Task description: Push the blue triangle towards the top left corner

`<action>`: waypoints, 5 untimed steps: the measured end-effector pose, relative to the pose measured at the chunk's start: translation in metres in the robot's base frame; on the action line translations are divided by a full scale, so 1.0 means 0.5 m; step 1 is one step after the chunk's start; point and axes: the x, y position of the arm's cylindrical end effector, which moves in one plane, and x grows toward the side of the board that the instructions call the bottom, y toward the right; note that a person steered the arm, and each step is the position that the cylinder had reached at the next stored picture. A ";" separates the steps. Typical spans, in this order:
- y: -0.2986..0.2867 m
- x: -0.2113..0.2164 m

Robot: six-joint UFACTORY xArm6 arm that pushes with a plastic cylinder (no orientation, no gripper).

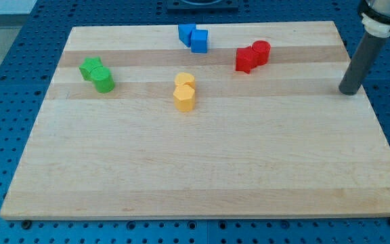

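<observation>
- The blue triangle block [185, 33] is sitting near the view's top edge of the light wooden worktop [202, 176], a bit left of the middle.
- A blue square block [200, 41] is touching it on its right side.
- Two red blocks [252, 56] are sitting together further to the view's right, and two yellow blocks [184, 92] are sitting below the blue pair.
- Two green blocks [97, 74] are waiting near the view's left side, below the path to the top left corner.
- My tip [349, 91] is resting on the worktop close to the view's right edge, well apart from every block.
- The tool is only a dark rod, so it is holding nothing and touching no block.
- I think the push is not starting yet; the tip is needing to travel over first.
- Next it is needing to get to the triangle's right side, where the blue square is crowding it.
- The strip along the top edge to the corner is looking open, but the edge is very close.
</observation>
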 end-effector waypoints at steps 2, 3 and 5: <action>0.000 0.027; -0.038 -0.043; -0.127 -0.283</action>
